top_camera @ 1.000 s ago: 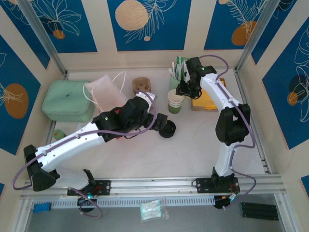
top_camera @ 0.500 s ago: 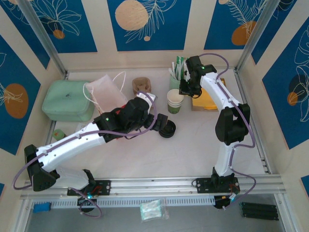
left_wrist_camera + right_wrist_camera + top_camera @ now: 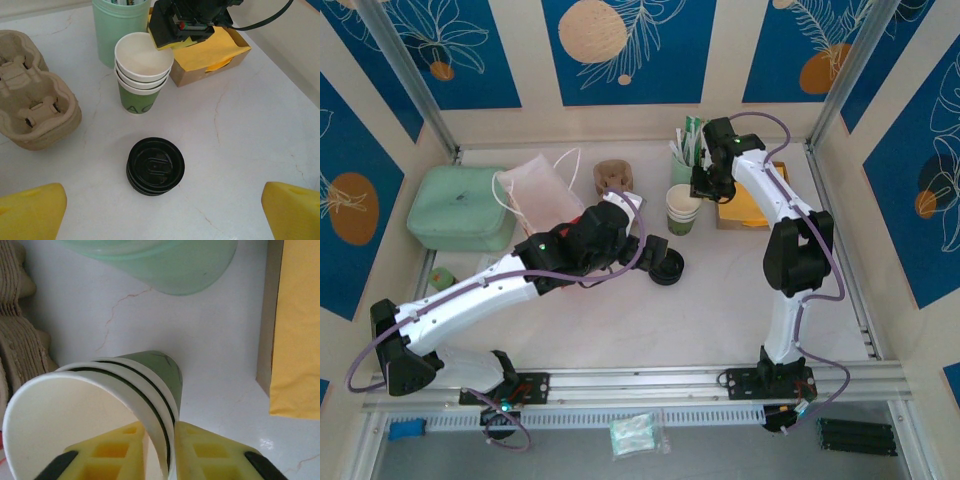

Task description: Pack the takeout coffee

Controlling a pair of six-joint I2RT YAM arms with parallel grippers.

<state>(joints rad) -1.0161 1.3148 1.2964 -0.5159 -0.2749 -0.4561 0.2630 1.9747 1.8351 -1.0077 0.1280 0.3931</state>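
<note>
Three white paper cups nested into one cup stack, upright on the desk, green band low on the outermost. Just behind, a small gap at the base, the mint tumbler with sticks poking out of the top. Just beside the stack on the right, a cardboard box of yellow napkins.

Over to the right claw: pinching the wall of the cup stack at the rim, one yellow finger inside the top cup, the other outside against the rolled rims, paper squeezed between. From overhead, perched on the far-right side of the rim, arm reaching in from the right.

Nearer the arm bases, a pile of black lids, round, lying flat on the desk, apart from the cups, untouched. Exact count hard to call from here, more than one by the stepped edges.

Left claw spread wide, yellow tips at the two bottom corners of its own wrist view, hovering above the desk just short of the lids, gripping nothing.

Left of the cups, brown cup carrier of moulded pulp, wells facing up, resting on the desk and clear of the lids. Farther left in the overhead view, a white bag and then a mint-green case, both on the desk toward the left side.
</note>
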